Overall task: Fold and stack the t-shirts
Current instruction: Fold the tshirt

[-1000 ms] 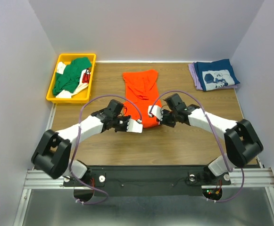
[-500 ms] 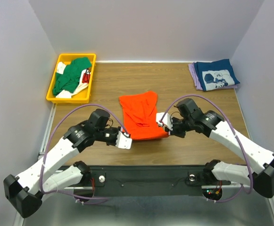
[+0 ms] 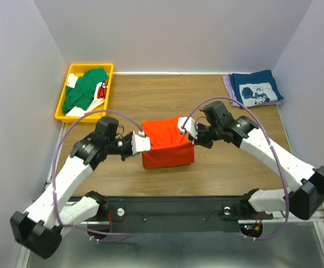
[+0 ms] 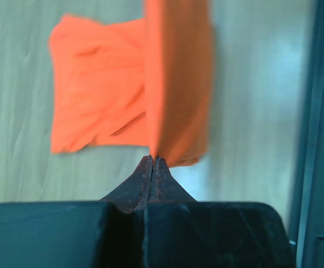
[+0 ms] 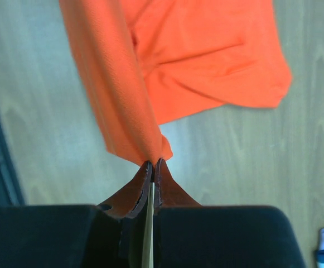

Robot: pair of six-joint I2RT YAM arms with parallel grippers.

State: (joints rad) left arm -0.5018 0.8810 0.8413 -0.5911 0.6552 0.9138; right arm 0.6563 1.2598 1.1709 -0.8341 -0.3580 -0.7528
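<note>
Okay, bin first: the yellow bin (image 3: 63,94) sits at the far left corner of the table (image 3: 150,95). The green shirt (image 3: 83,89) is heaped inside with some white cloth (image 3: 74,113) under it and a small red item I can't identify. I can't read any writing on any of it.

Over at the far right corner, the navy shirt (image 3: 256,88) lies folded on top of the lavender shirt (image 3: 227,85). Its white print faces up. It looks like a picture, too small for me to read any words.

Now the orange shirt (image 3: 167,148), plain, no print. It's in the middle of the table, between my two arms. The left gripper (image 3: 141,143) is pinched tight on one end of its raised edge, and the wrist view shows the fingertips (image 4: 152,162) closed on the cloth (image 4: 100,106). The right gripper (image 3: 185,127) is clamped on the other end, with cloth (image 5: 206,56) bunched right at its tips (image 5: 152,164). That held edge runs left to right across the table, slightly higher on the right in the top view. From there the cloth drapes down onto the wood.
</note>
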